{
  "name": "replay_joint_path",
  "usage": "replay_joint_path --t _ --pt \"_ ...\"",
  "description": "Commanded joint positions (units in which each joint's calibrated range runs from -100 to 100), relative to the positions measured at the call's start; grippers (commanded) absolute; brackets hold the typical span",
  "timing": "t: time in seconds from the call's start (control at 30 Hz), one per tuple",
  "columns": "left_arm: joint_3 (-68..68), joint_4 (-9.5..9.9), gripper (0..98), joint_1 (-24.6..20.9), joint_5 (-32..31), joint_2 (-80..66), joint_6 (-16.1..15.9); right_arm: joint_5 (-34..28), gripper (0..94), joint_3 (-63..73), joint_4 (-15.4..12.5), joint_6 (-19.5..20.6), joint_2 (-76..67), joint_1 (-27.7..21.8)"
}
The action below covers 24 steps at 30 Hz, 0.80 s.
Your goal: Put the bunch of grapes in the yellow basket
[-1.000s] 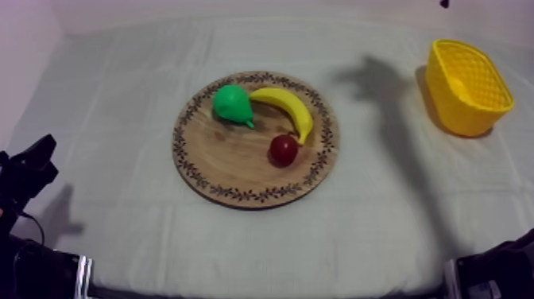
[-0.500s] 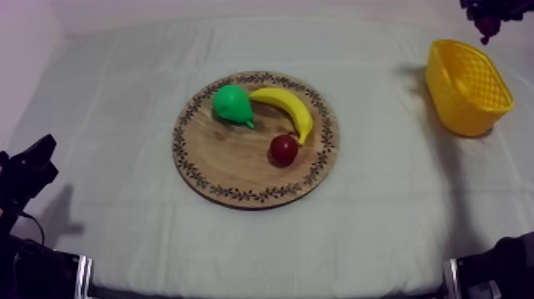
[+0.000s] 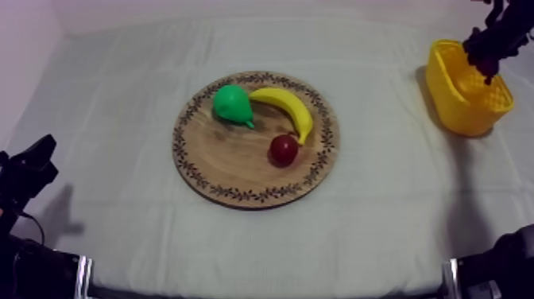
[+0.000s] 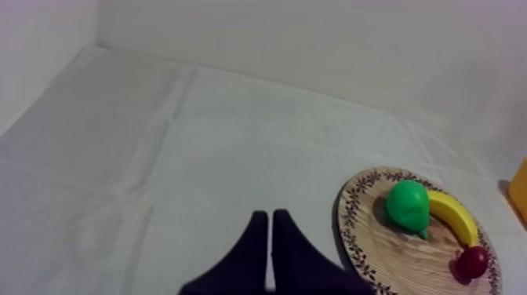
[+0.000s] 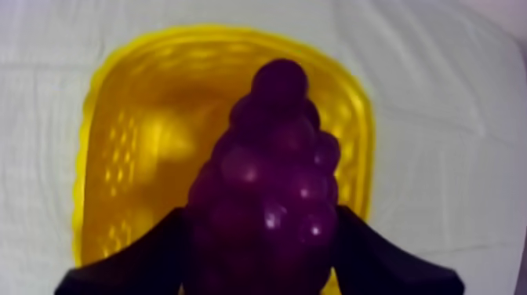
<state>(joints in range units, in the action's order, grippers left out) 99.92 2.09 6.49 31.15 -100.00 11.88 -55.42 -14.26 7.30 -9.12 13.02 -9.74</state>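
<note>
The carrying step is nearly done. The bunch of grapes (image 5: 274,188) is held in the right hand (image 5: 263,263), whose two black fingers (image 5: 149,259) are closed on it from either side. It hangs over the opening of the yellow basket (image 5: 90,157), which stands near the far right corner of the surface (image 3: 119,95). Seen from above, the bunch lies over the basket's far rim and is not yet down among its walls. The next move is judged to call for a short lowering toward the middle of the basket and then a parting of the fingers, so that the grapes drop inside rather than onto the rim.

The left hand (image 4: 269,251) is parked by the near left corner, its fingers laid together in a narrow wedge with nothing held. On the round wooden board (image 3: 230,171) at the middle of the surface lie a green pear (image 3: 231,102), a banana (image 3: 288,110) and a small red fruit (image 3: 284,149).

Compared with half a second ago, the right hand and the grapes have been brought from beyond the basket's far right side to a place over it — lower and nearer. The board, its three fruits and the left hand have not been moved.
</note>
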Motion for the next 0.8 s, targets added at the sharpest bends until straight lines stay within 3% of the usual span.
replay_joint_path --t 0.0,0.3,0.6,0.77 --pt "-0.04 0.04 0.1 -0.01 -0.03 0.0 0.01 -0.09 53.1 -0.12 -0.36 -1.24 1.08 -0.04" --pt "-0.04 0.04 0.1 -0.01 -0.03 0.0 0.01 0.4 67.9 1.01 -1.51 -3.0 4.29 -0.03" --pt "-0.04 0.04 0.1 -0.01 -0.03 0.0 0.01 1.66 68.1 1.66 -1.96 -3.61 1.98 -0.41" --pt "-0.04 0.04 0.1 -0.01 -0.03 0.0 0.01 5.5 67.3 -2.87 -1.61 -1.62 -4.16 -1.14"
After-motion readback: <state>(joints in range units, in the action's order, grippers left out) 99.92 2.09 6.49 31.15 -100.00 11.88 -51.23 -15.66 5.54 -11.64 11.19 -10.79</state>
